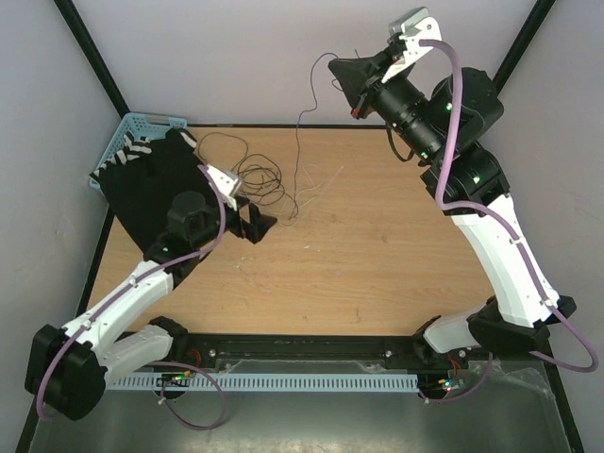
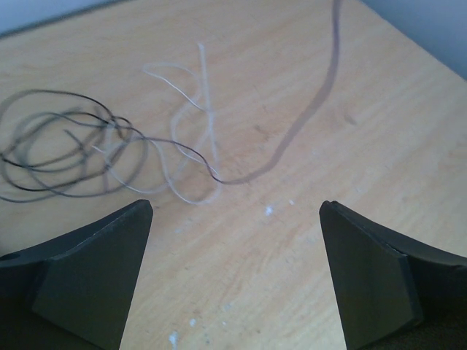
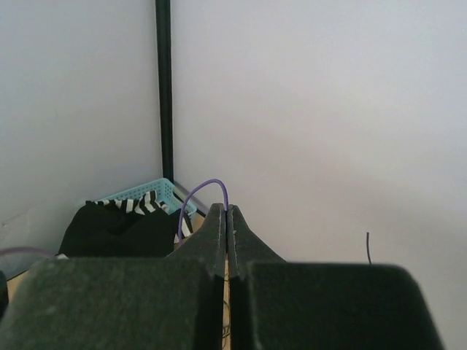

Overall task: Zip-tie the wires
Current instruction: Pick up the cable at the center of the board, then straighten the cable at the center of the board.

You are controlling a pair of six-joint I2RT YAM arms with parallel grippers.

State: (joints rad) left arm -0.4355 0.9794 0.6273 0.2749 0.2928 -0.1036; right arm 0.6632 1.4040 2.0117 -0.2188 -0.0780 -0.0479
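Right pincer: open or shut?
Shut. In the right wrist view the right pincer's fingers press together with no gap. From above, a wire strand runs from the table up to its tip, apparently pinched.

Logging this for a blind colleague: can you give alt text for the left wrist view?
The left fingers stand wide open over the wooden table, holding nothing. Ahead of them to the left lie the wires in loose dark coils, one strand trailing right then rising out the frame's top, with pale thin strands beside them.
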